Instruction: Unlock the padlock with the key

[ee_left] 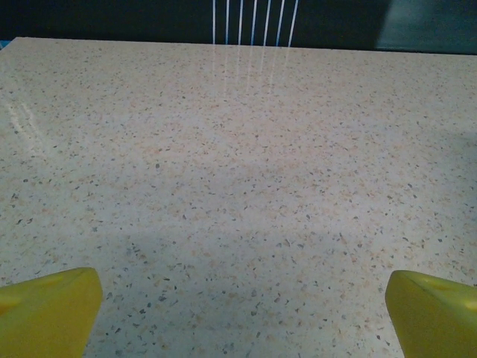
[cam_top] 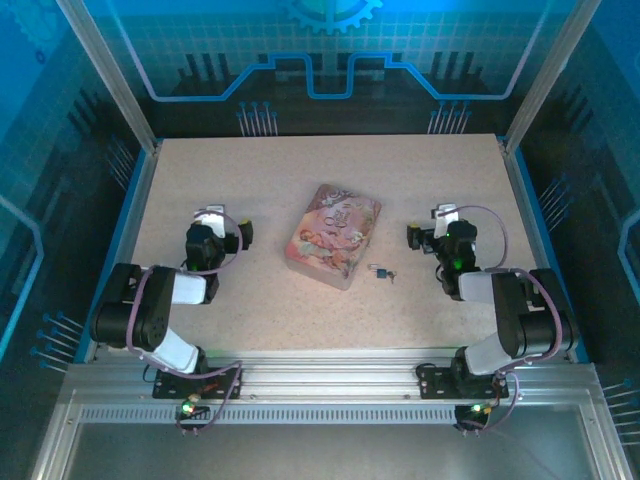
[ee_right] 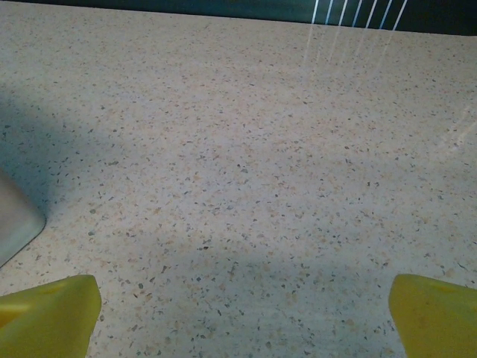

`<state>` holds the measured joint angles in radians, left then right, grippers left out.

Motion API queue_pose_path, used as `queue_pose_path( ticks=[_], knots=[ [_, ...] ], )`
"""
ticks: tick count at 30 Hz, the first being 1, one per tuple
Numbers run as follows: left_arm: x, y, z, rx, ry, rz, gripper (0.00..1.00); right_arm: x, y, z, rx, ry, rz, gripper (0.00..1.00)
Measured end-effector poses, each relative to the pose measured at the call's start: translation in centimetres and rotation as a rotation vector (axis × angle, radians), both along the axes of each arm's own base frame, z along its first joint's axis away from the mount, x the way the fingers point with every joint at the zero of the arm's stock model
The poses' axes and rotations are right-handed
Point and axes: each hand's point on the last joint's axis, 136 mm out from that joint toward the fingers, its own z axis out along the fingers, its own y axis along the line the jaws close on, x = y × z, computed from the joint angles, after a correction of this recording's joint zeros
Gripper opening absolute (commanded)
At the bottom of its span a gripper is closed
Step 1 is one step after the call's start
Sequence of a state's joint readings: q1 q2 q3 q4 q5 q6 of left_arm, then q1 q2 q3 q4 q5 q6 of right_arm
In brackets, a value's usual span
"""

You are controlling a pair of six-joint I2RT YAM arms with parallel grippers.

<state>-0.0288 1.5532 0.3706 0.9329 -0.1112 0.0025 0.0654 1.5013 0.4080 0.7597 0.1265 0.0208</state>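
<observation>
The tiny padlock (cam_top: 381, 271), dark bluish with a silvery shackle, lies on the speckled table just right of the pink tin's near corner. A small dull-gold bit at its right end looks like the key (cam_top: 391, 276), too small to make out clearly. My left gripper (cam_top: 212, 222) rests at the table's left, open, with nothing between its yellow fingertips (ee_left: 48, 312). At the right, my right gripper (cam_top: 440, 222) is open over bare table, its yellow fingertips (ee_right: 432, 313) wide apart. Both grippers are well away from the padlock.
A pink picture-printed rectangular tin (cam_top: 333, 234) lies at the table's middle; its pale corner (ee_right: 15, 224) shows at the left edge of the right wrist view. Blue-lit glass walls and an aluminium frame surround the table (cam_top: 300, 320).
</observation>
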Motion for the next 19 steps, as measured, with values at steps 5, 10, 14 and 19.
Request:
queue_pose_path(
  ticks=[5,10,14,19],
  knots=[
    [-0.09,-0.05,-0.25,-0.001,0.011,-0.003,0.99,0.00,0.00,0.00,-0.001,0.000,0.001,0.99],
    [-0.09,-0.06,-0.27,-0.001,0.011,-0.003,0.99,0.00,0.00,-0.01,-0.003,0.000,0.001,1.00],
    [-0.09,-0.06,-0.27,-0.001,0.011,-0.004,0.99,0.00,0.00,0.00,-0.003,0.000,0.001,1.00],
    [-0.09,-0.06,-0.27,-0.001,0.011,-0.004,0.99,0.00,0.00,-0.01,-0.003,0.000,0.001,1.00]
  ],
)
